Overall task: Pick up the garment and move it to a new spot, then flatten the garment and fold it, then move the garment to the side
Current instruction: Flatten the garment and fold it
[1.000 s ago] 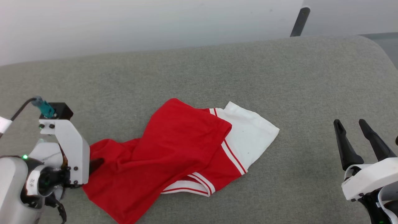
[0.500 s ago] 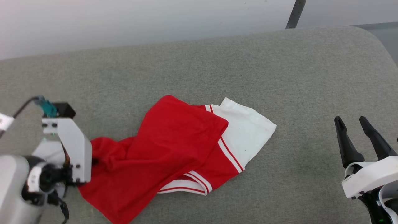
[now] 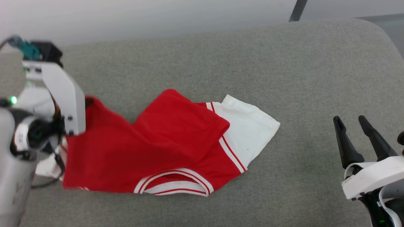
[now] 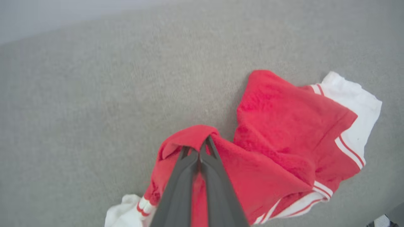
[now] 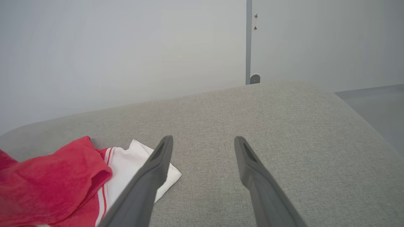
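Pinching what, the left gripper (image 4: pixel 204 143), at the lower middle of its wrist view?

A fold of the garment (image 3: pixel 164 138). The two dark fingers are pressed tight together on red cloth, and that fold stands up off the grey padded surface (image 3: pixel 202 56).

Where is the rest of it?

In the middle and left of the head view, crumpled on the padding. A white sleeve panel (image 3: pixel 249 132) points to the right. A red-and-white striped band (image 3: pixel 176 186) curves along the lower edge. A second white piece with striped trim (image 4: pixel 126 211) shows at the lower left of the left wrist view.

And the right gripper (image 3: pixel 349 119)?

It is at the lower right of the head view, fingers spread wide with nothing between them, well apart from the shirt.

Any writing?

There is a dark mark on the left wrist collar (image 3: pixel 20 137) and a small label on the right gripper's white housing (image 3: pixel 347 185). Both are too blurred to read.
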Tool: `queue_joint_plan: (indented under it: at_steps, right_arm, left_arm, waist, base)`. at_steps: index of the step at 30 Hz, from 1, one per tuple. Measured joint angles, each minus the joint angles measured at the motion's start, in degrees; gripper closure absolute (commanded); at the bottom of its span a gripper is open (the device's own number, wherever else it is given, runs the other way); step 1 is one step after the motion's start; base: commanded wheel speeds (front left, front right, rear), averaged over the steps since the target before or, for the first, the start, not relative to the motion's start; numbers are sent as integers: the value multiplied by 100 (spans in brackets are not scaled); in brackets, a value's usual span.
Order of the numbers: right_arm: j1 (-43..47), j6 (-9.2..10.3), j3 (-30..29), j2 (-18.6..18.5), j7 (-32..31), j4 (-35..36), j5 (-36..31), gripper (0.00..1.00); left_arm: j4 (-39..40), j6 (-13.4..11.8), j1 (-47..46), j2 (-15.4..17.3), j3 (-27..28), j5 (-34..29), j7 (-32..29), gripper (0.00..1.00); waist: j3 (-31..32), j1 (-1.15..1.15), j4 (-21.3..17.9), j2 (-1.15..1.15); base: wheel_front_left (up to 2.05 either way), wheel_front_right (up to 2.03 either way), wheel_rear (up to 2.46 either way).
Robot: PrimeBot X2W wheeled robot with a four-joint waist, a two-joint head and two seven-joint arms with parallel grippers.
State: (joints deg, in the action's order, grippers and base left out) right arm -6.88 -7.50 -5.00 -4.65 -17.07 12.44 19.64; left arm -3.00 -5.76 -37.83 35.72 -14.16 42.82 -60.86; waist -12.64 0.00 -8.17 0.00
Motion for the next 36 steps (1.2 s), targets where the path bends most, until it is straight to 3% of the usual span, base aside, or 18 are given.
queue_joint_plan:
  at_steps: [7,12,14,15,16,18,26,36]
  right_arm:
    - [-117,0,167,-19,31,-79,64,0]
    - [-221,0,316,-11,111,-160,123,0]
    - [-257,0,365,-9,147,-215,148,0]
    - [-291,0,386,-5,171,-241,148,0]
    - [-322,0,402,-1,197,-266,149,0]
    - [-342,0,437,2,229,-322,165,0]
    - [-364,0,426,-8,299,-457,152,0]
    - [-211,0,250,-67,280,-450,65,0]
  left_arm:
    - [-973,410,-979,-164,-183,-482,860,100]
    - [-1906,560,-1523,-264,-241,-787,1559,100]
    - [-2282,591,-1647,-326,-241,-866,1880,90]
    - [-2460,630,-1720,-360,-255,-903,2047,95]
    - [-2629,682,-1781,-389,-279,-934,2185,79]
    - [-2989,688,-1876,-460,-301,-991,2366,0]
    - [-3584,1016,-2114,-598,-337,-887,2822,0]
    - [-2982,1232,-1430,-452,-431,-538,2865,0]
  waist:
    - [-212,0,-172,0]
    - [-441,0,-327,0]
    - [-542,0,-388,0]
    - [-593,0,-418,0]
    - [-641,0,-445,0]
    - [-729,0,-490,0]
    - [-784,0,-402,0]
    - [-289,0,12,0]
  base:
    - [0,0,0]
    - [0,0,0]
    - [0,0,0]
    - [0,0,0]
    - [0,0,0]
    - [0,0,0]
    - [0,0,0]
    - [0,0,0]
